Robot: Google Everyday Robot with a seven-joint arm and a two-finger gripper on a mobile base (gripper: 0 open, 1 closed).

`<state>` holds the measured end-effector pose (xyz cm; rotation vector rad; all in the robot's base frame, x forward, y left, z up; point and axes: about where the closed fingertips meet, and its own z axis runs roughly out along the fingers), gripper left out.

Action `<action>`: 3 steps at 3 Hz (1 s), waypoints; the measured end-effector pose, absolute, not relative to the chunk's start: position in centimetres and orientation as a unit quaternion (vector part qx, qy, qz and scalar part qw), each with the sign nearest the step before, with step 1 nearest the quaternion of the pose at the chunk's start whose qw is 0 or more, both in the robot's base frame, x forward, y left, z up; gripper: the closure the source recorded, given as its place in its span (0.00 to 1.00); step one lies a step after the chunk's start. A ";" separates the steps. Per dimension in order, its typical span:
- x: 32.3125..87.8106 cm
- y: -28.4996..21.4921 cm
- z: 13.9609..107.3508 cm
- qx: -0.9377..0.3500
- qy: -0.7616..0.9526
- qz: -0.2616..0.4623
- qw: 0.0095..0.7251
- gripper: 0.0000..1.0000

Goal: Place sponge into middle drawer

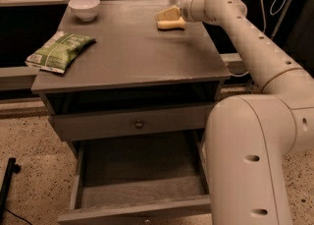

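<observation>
The gripper (170, 16) sits at the sponge (172, 24) on the grey surface (132, 52). A white bowl (84, 7) stands left of the sponge. The middle drawer (142, 182) is open well below it.

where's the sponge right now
In the camera view, the sponge is at the back right of the cabinet top, at the gripper, well right of the white bowl.

Cream gripper (174, 15) at pale-yellow sponge (170, 24)
</observation>
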<state>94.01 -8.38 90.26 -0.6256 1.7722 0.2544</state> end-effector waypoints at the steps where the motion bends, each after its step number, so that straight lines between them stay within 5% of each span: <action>1: 93.1 -9.1 89.6 -0.248 0.777 0.134 0.562 0.00; 3: 92.2 -10.7 87.3 -0.271 0.795 0.137 0.525 0.00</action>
